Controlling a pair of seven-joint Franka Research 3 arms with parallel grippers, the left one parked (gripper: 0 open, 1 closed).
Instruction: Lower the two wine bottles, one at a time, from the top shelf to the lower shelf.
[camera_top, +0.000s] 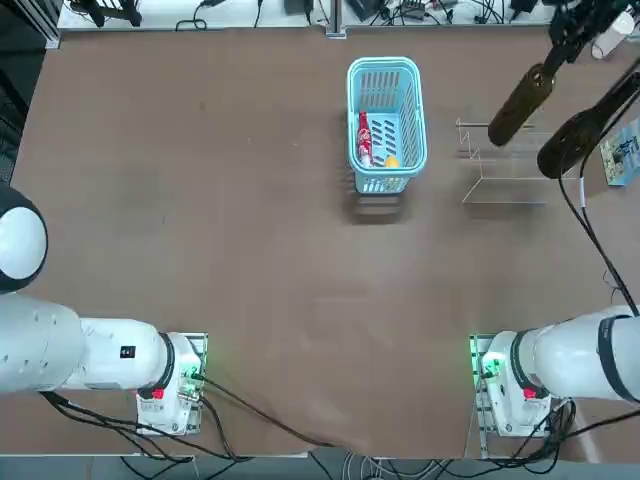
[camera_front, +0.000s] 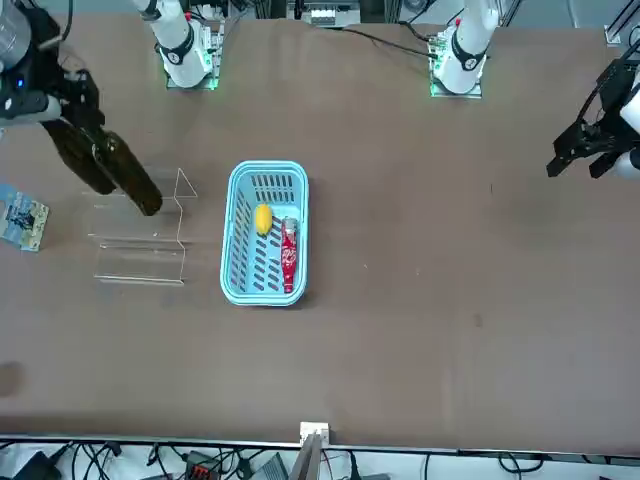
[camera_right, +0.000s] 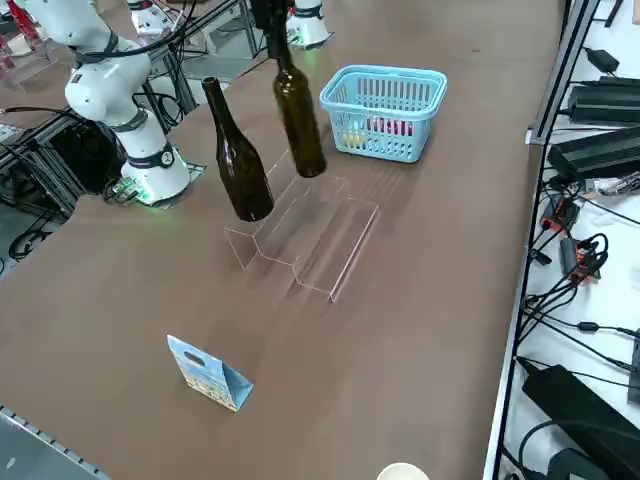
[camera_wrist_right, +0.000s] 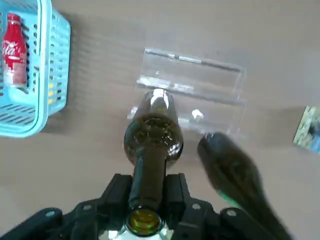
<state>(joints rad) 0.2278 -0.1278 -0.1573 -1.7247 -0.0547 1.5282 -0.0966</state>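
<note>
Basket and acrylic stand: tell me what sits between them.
Nothing. In the top view, only bare table lies between the light-blue basket and the acrylic stand. The right gripper holds one wine bottle over the stand.

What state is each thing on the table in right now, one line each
Right gripper: shut on the neck of the held wine bottle.
Held wine bottle: upright, lifted above the acrylic stand.
Second wine bottle: standing on the top shelf, untouched.
Lower shelf: bare.
Blue basket: upright, open.
Red bottle: lying in the basket.
Yellow item: resting in the basket.
</note>
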